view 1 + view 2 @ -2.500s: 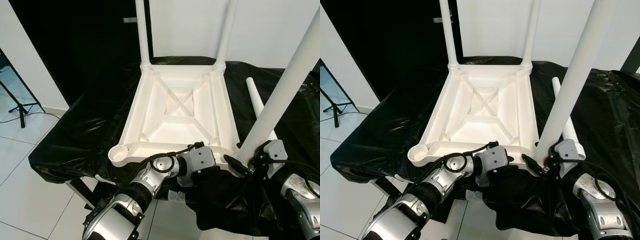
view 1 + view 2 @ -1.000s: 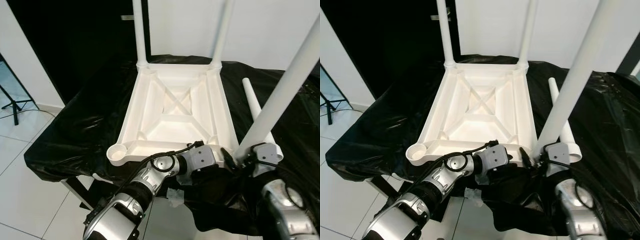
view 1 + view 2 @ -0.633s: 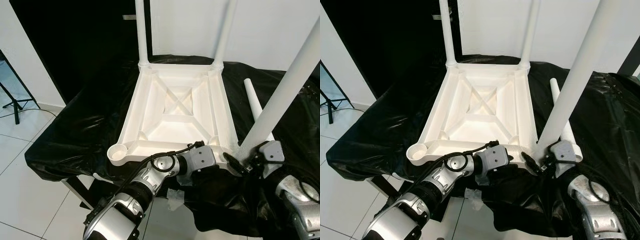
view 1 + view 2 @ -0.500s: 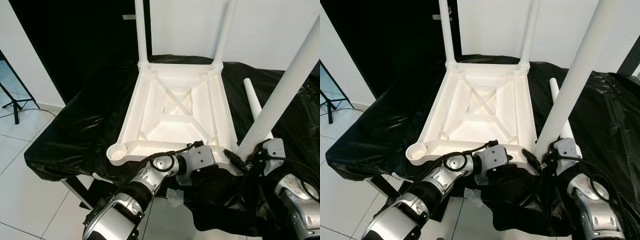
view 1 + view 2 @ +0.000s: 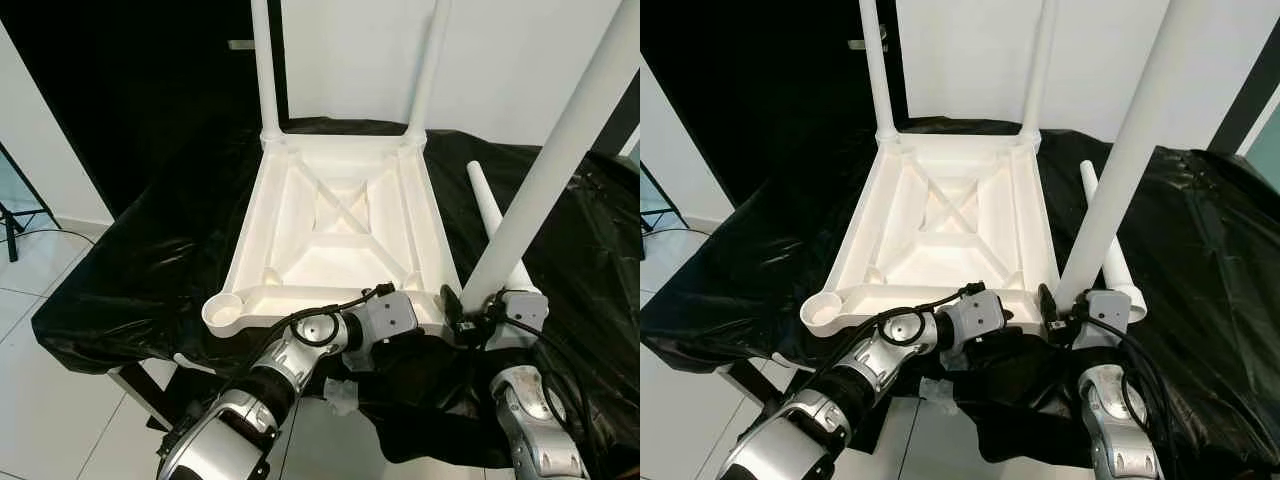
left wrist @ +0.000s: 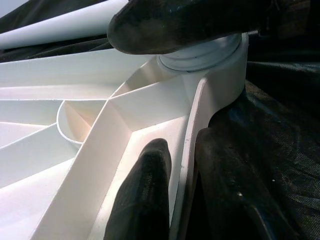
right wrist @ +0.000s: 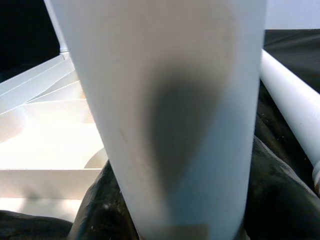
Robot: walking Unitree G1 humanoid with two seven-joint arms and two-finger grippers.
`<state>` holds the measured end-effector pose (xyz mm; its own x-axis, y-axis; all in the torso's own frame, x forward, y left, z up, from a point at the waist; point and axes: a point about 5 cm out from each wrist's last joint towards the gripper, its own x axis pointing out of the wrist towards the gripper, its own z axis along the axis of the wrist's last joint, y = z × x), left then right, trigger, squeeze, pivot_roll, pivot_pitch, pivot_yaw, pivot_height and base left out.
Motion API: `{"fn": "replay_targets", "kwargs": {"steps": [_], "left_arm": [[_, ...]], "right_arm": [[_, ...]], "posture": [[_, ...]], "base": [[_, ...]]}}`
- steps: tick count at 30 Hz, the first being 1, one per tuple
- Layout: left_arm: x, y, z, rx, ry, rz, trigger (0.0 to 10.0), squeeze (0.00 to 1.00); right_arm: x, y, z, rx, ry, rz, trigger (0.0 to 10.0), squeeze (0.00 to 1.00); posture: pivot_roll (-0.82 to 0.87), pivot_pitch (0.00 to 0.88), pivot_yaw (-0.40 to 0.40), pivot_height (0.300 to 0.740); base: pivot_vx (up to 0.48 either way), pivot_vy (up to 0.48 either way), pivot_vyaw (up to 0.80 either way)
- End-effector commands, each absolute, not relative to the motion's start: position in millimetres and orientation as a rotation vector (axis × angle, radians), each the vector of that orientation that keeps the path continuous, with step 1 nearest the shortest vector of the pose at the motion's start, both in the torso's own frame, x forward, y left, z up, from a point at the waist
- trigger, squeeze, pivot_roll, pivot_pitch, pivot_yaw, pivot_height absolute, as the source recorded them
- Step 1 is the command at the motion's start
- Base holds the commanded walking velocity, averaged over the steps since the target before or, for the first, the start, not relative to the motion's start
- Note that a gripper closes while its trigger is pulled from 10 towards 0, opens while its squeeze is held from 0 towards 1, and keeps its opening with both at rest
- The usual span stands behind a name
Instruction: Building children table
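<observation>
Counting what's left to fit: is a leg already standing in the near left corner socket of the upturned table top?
No: the near left socket of the table top is an open, empty ring.

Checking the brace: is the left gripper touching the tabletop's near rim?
Touching. The left wrist view shows the left gripper with one finger on each side of the upturned tabletop's rim wall, pressed against it.
</observation>
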<state>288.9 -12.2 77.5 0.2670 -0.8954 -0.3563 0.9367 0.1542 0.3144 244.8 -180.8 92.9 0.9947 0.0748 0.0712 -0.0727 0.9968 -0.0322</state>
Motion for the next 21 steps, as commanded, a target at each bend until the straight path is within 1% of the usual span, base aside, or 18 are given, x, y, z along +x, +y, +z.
{"fn": "replay_targets", "kwargs": {"steps": [1,3,4,5,6,7,8,15,16,17,19,21], "left_arm": [[272.9,-0.9,40.3,0.540,0.288,-1.337,10.0,0.00],[273.2,0.3,40.0,0.543,0.290,-1.337,10.0,0.00],[273.3,1.4,39.6,0.546,0.291,-1.337,10.0,0.00],[273.3,1.4,39.6,0.546,0.291,-1.337,10.0,0.00],[273.2,2.0,39.3,0.547,0.293,-1.336,10.0,0.00],[272.9,2.1,39.0,0.548,0.294,-1.336,10.0,0.00],[272.7,2.0,38.8,0.548,0.294,-1.337,10.0,0.00],[272.4,1.6,38.6,0.548,0.295,-1.338,10.0,0.00],[272.5,1.6,38.6,0.548,0.294,-1.338,10.0,0.00],[272.7,1.6,38.8,0.548,0.293,-1.336,10.0,0.00],[272.7,1.6,38.9,0.547,0.292,-1.336,10.0,0.00],[271.6,0.6,38.3,0.543,0.293,-1.338,10.0,0.00]], "right_arm": [[245.2,-172.0,83.5,-0.022,-0.022,0.094,0.0,0.00],[245.8,-172.6,83.8,-0.012,-0.022,0.084,0.0,0.00],[246.1,-170.9,83.3,-0.006,-0.017,0.088,2.3,0.00],[246.1,-170.9,83.3,-0.006,-0.017,0.088,2.3,0.00],[246.2,-169.5,81.9,0.002,-0.005,0.093,10.0,0.00],[246.5,-168.9,81.4,0.011,0.001,0.108,10.0,0.44],[247.3,-168.2,82.6,0.017,-0.004,0.127,10.0,1.00],[249.1,-171.2,85.8,0.001,-0.011,0.179,10.0,1.00],[249.5,-175.3,87.6,-0.029,-0.018,0.196,10.0,0.64],[252.1,-182.8,94.7,-0.051,-0.030,0.217,10.0,0.00],[254.4,-187.2,101.6,-0.072,-0.039,0.249,10.0,0.00],[256.8,-187.4,110.9,-0.127,-0.010,0.386,10.0,0.00]], "posture": [[0.17,0.000,0.002,0.740],[0.17,0.000,0.003,0.740],[0.18,0.000,0.003,0.740],[0.18,0.000,0.003,0.740],[0.18,0.000,0.003,0.740],[0.18,0.000,0.004,0.740],[0.18,0.000,0.006,0.740],[0.17,0.000,0.007,0.740],[0.17,0.000,0.006,0.740],[0.17,0.000,0.006,0.740],[0.16,0.000,0.006,0.740],[0.15,0.000,0.008,0.740]], "base": [[0.000,0.000,0.00],[0.000,0.000,0.00],[0.000,0.000,0.00],[0.000,0.000,0.00],[0.000,0.000,0.00],[0.000,0.000,0.00],[0.000,0.000,0.00],[0.000,0.000,0.00],[0.000,0.000,0.00],[0.000,0.000,0.00],[0.000,0.000,0.00],[0.000,0.000,0.00]]}}
